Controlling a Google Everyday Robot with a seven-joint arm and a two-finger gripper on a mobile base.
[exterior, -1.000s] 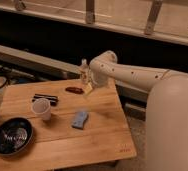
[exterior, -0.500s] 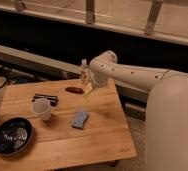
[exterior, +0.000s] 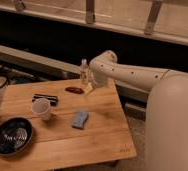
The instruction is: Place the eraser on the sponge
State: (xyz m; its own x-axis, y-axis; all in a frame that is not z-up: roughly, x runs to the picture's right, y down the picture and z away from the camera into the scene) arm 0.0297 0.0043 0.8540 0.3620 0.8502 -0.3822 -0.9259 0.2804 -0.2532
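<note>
Black striped eraser bar [exterior: 45, 98] lies apart from blue-grey sponge pad [exterior: 80, 119], unchanged; gripper [exterior: 85, 76], spread and empty, hovers unmoved over wooden table [exterior: 104, 142] far edge.

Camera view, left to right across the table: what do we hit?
Black bowl → eraser → dark red object → white arm. Cup overlaps the eraser, sponge overlaps the red object: left out. Gripper hangs open over the table's far edge, just right of the red object.
</note>
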